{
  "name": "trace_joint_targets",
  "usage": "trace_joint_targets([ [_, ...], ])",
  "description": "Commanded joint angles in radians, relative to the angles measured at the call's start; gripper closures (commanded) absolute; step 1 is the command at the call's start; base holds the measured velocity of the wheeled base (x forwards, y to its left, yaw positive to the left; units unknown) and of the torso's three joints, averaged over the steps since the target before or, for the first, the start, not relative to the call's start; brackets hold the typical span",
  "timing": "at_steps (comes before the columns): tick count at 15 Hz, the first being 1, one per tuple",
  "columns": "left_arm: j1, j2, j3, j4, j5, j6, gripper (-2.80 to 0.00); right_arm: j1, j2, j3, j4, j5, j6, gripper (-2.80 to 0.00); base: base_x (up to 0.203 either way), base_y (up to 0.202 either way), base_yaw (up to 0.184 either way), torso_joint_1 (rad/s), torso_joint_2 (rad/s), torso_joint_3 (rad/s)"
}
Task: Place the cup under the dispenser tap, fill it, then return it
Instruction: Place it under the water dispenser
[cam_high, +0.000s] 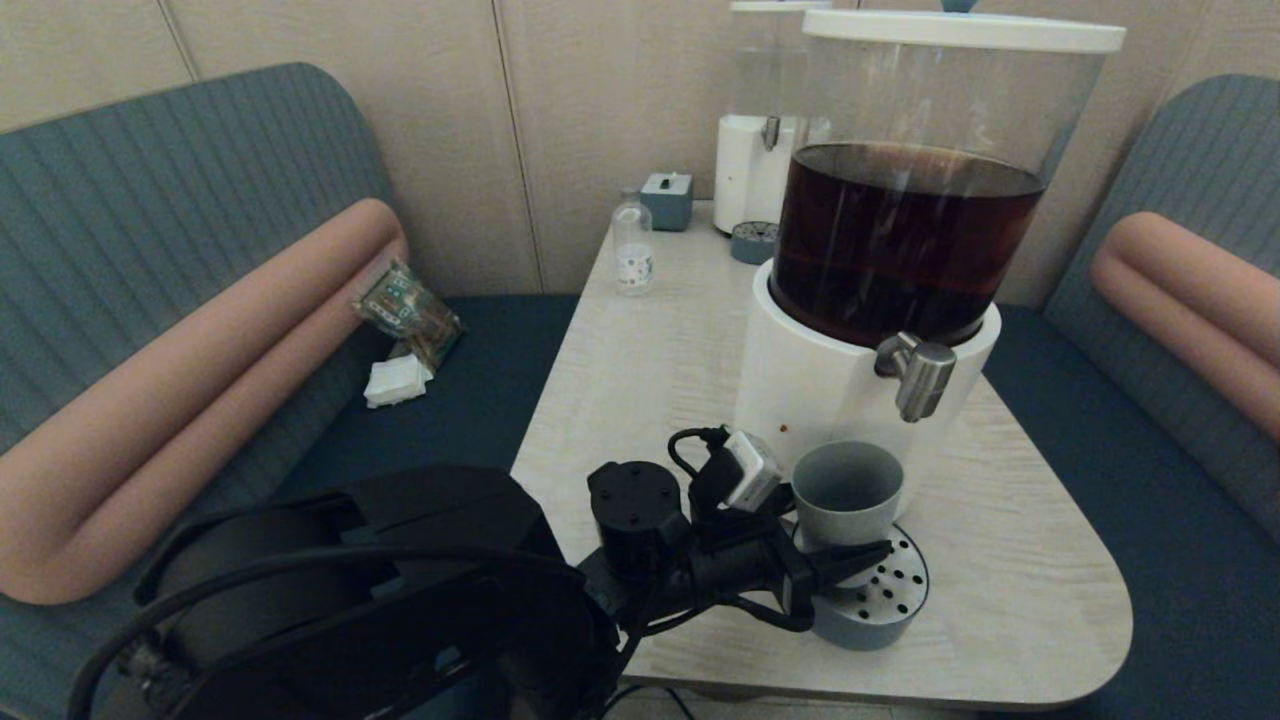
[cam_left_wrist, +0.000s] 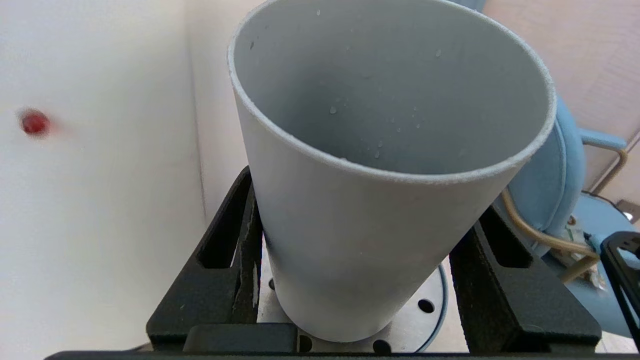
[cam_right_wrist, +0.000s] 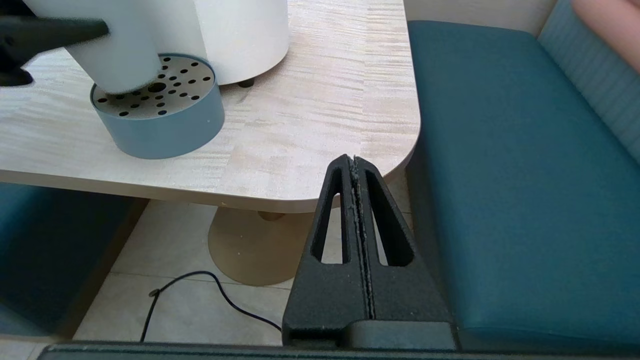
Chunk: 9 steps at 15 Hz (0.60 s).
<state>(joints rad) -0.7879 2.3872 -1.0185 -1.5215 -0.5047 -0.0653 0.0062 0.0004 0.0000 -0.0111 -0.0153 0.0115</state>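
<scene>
My left end effector (cam_high: 835, 560) holds the cup (cam_high: 846, 495) low on its sides, base on the perforated drip tray (cam_high: 885, 600), short of the dispenser tap (cam_high: 922, 375). I judge this the placing step; next, nudge the empty cup directly beneath that tap. My right end effector (cam_right_wrist: 357, 165), pressed closed, idles off the surface (cam_right_wrist: 320, 115) corner.

dim head view, brighter wrist views
</scene>
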Motion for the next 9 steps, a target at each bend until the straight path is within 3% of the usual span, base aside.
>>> trace_joint_targets([
  [1,-0.004,0.015,-0.005,-0.009,-0.003,-0.001,0.0,0.001,-0.002,0.0,-0.001,0.0,0.001,0.0,0.0,0.0,0.0,0.0,0.0,0.0],
  [9,-0.01,0.06,-0.073,-0.009,-0.001,-0.013,0.0,0.0,-0.001,0.0,-0.001,0.0,0.001,0.0,0.0,0.0,0.0,0.0,0.0,0.0],
])
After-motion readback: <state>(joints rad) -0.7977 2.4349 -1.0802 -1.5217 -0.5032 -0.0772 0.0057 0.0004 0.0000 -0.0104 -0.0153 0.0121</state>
